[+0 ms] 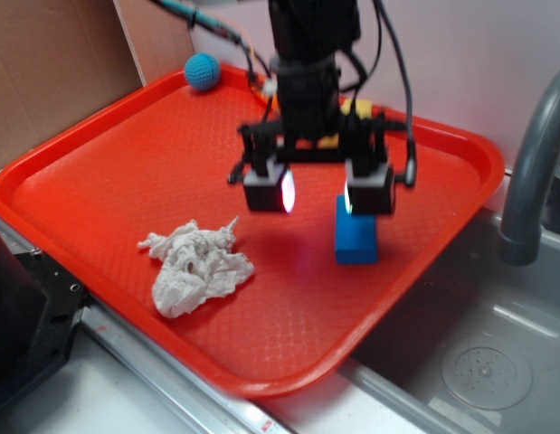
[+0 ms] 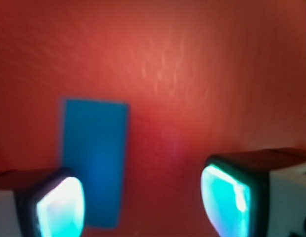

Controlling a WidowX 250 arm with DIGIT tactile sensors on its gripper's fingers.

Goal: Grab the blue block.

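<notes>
Red plastic tray [image 1: 108,172] beside a grey sink [image 1: 497,362], pale wall behind. The gripper [image 1: 320,192] hangs with fingers [image 2: 59,207] spread wide, holding nothing, lit pads facing inward. The blue block [image 1: 356,233] stands on the tray under one finger, not yet centred between them; in the wrist view it lies at 9 o'clock. Probably rigid, light and smooth: best pinched across its long flat faces. Crumpled white cloth [image 1: 196,267] at 7 o'clock; teal crocheted ball [image 1: 203,70] at 11 o'clock.
</notes>
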